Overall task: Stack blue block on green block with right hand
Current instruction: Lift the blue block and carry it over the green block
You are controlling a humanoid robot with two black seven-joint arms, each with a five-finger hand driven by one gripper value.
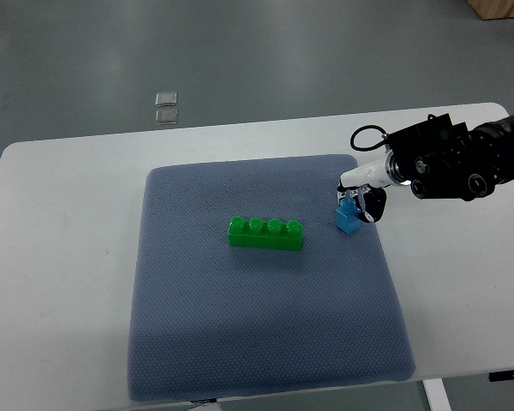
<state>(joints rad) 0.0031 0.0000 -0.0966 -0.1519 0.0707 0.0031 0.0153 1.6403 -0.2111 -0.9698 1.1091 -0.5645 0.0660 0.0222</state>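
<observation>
Blue-grey mat (pixel 265 342) bears the green block (pixel 266 233); right hand (pixel 357 199) grips the blue block (pixel 348 218) beside it.

blue-grey mat (pixel 265 342) on white table (pixel 60 257), two small squares (pixel 166 107) on grey floor (pixel 240 60)

We see a green block (pixel 266 234) of smooth plastic with a slight gloss on its four studs, and a blue block (pixel 348 218) of the same smooth plastic. Both sit on a grey-blue mat (pixel 265 334) that looks like woven or foamed cloth, matt, with a fine dimpled grain. Under it the table (pixel 60 257) is white, smooth and matt. The right hand (pixel 358 202) shows glossy white plastic shells and black parts; its arm (pixel 463 158) is matt black. The floor (pixel 240 60) is smooth grey with a soft sheen.
</observation>
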